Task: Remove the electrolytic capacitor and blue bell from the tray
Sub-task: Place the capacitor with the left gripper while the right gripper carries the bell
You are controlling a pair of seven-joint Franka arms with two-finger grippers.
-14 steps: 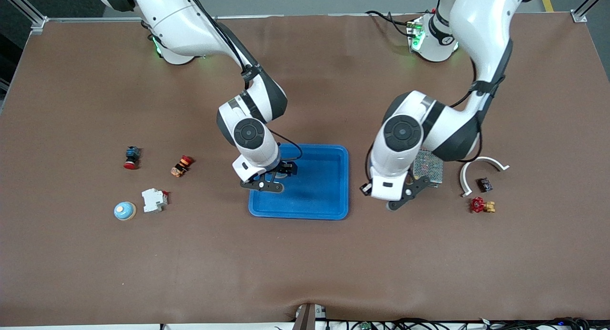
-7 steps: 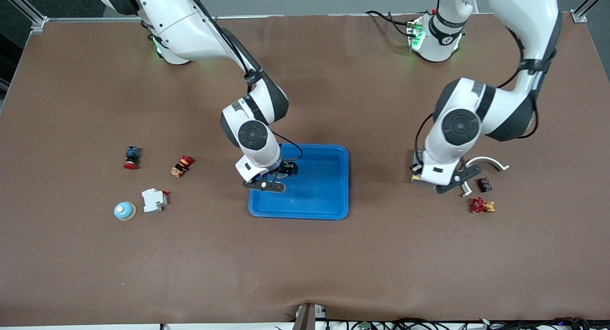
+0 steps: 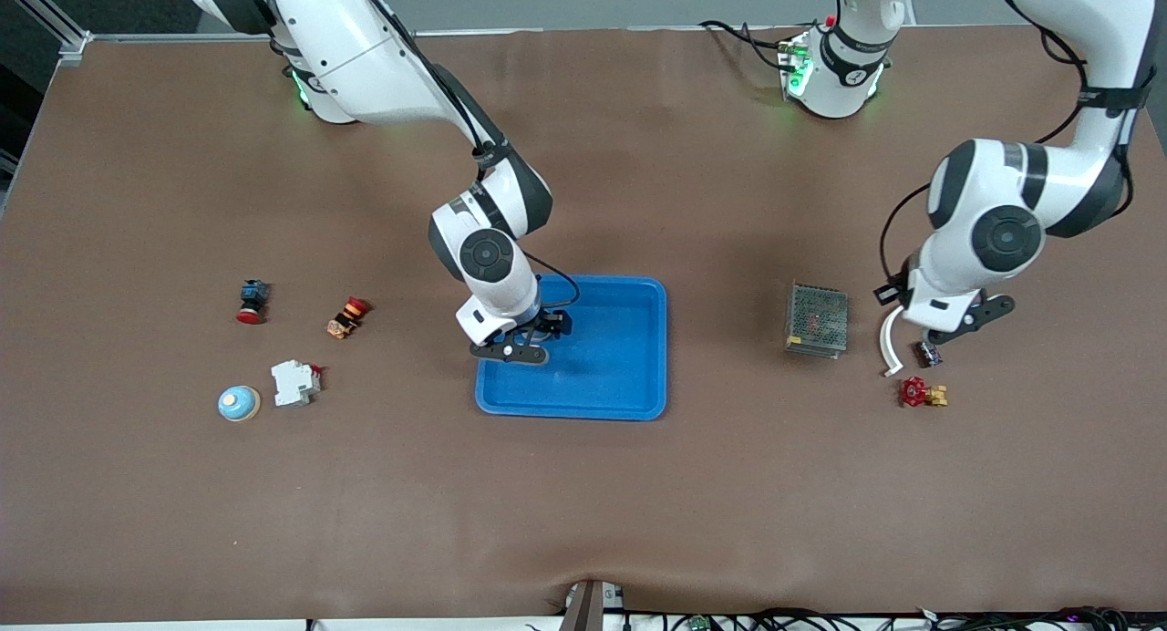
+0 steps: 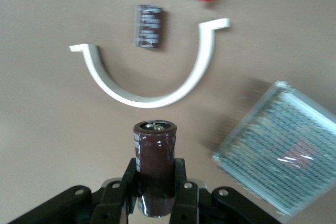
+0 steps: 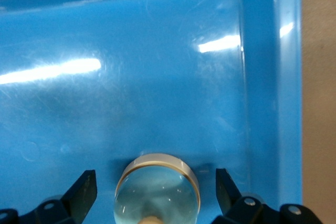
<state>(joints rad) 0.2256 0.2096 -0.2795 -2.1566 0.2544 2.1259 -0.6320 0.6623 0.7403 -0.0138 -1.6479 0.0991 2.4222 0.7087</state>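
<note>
Left pincer [image 4: 156,203] clenched on capacitor [image 4: 155,166], right pincer [image 5: 155,192] released — bell [image 5: 157,190] in tray [image 3: 629,376]

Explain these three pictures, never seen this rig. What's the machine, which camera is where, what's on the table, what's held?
Two white robot arms stand at a brown table. One picture looks down from a high camera facing them; the other two come from cameras on each arm's wrist.

The left claw is shut on a dark brown capacitor, over a curved white strip and a second small capacitor, near a metal mesh box and a red valve.

The right claw is open over the blue tray, with a bell resting in the tray between its fingers.

Toward the right arm's end lie another bell, a white breaker and two push buttons.
</note>
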